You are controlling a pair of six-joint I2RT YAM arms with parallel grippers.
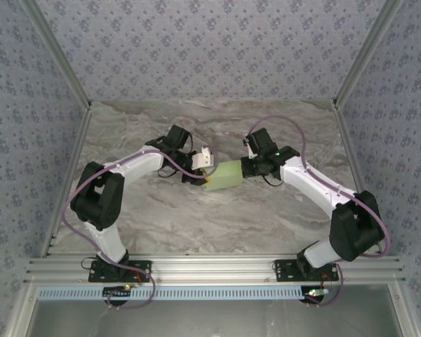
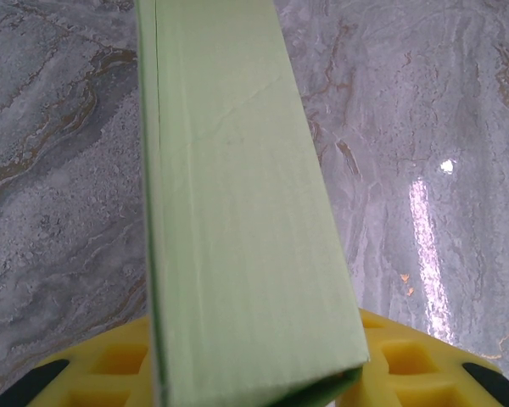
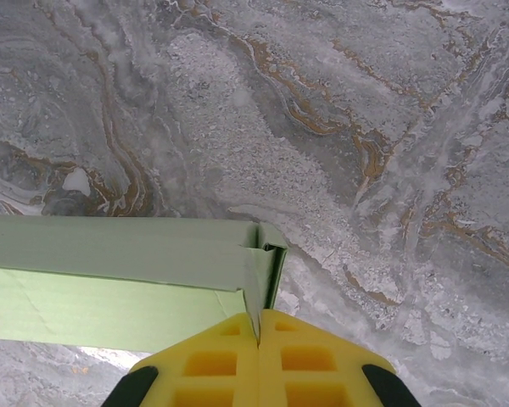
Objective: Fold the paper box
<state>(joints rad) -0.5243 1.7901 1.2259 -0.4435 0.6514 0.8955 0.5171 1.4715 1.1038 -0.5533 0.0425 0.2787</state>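
- Clearly, the counter [image 1: 217,225] was bare marble under the load, so any slip would probably have dropped the work onto it.
- The paper box [image 1: 224,175], already a small rectangular shape, was held between both arms near the middle of the counter. If the arms pulled apart, I judged the thin card could tear or unfold.
- The left end effector [image 1: 200,175] clamped one end of the box across its width. Too much squeeze could have crushed the walls.
- The right end effector [image 3: 259,339] was pressed together, pinching only a thin flap [image 3: 256,284] at the other end. This small hold could slide off.
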